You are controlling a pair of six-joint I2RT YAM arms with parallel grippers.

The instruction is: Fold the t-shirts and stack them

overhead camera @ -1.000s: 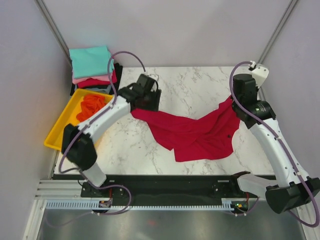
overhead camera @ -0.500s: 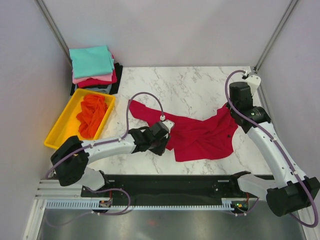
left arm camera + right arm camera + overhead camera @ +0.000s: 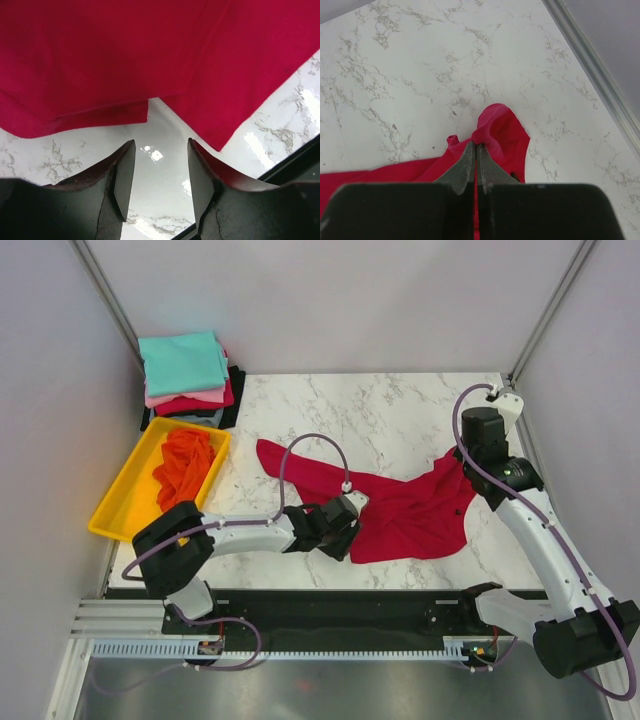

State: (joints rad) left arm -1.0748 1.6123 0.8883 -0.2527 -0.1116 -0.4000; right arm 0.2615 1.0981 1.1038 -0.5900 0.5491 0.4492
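Note:
A crimson red t-shirt (image 3: 410, 510) lies rumpled across the marble table, one corner stretching back left. My left gripper (image 3: 347, 532) hovers low at the shirt's near edge. In the left wrist view it (image 3: 160, 172) is open over bare marble, with the cloth's hem (image 3: 100, 107) just beyond its fingertips and nothing between them. My right gripper (image 3: 463, 455) is shut on the shirt's right corner; the right wrist view shows the pinched cloth (image 3: 502, 127) bunched at the tips of that gripper (image 3: 476, 146). An orange t-shirt (image 3: 183, 468) lies crumpled in the tray.
A yellow plastic tray (image 3: 112, 518) sits at the left edge. Behind it stands a stack of folded t-shirts, teal on top (image 3: 182, 362), then pink, red and black. A metal post and the wall run close along the right side (image 3: 592, 55).
My left arm let go of the shirt's back-left corner and swung down to its near edge, jaws narrowing then widening. That corner now lies flat. The right gripper dipped slightly, holding on.

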